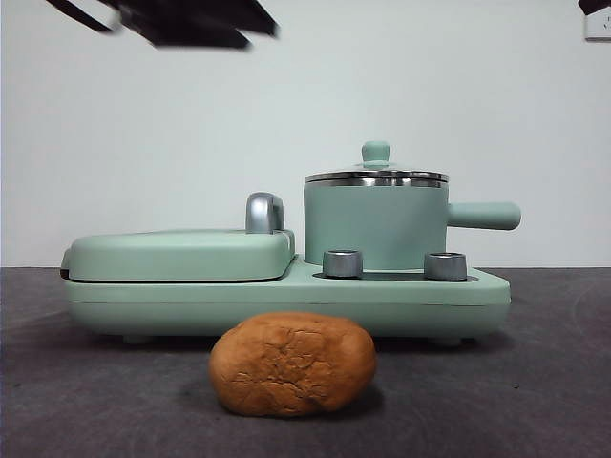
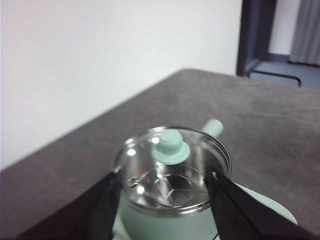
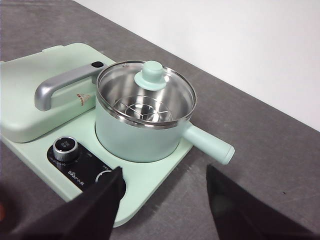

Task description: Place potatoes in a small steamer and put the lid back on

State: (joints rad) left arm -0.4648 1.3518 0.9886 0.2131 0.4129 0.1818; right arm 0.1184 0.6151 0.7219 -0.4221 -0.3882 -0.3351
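So the left gripper is hanging over the pot, fingers spread either side of the lid; centre on the knob before pinching; bread roll is sitting in front of the cooker, right gripper waiting spread.

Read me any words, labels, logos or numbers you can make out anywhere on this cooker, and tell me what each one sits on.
Small white lettering beside the knob on the black control panel: too small to read.
Small orange-brown emblem on the griddle cover, under its grey handle: a logo shape, no legible words.
Steamer, lid, bread roll: no text visible.
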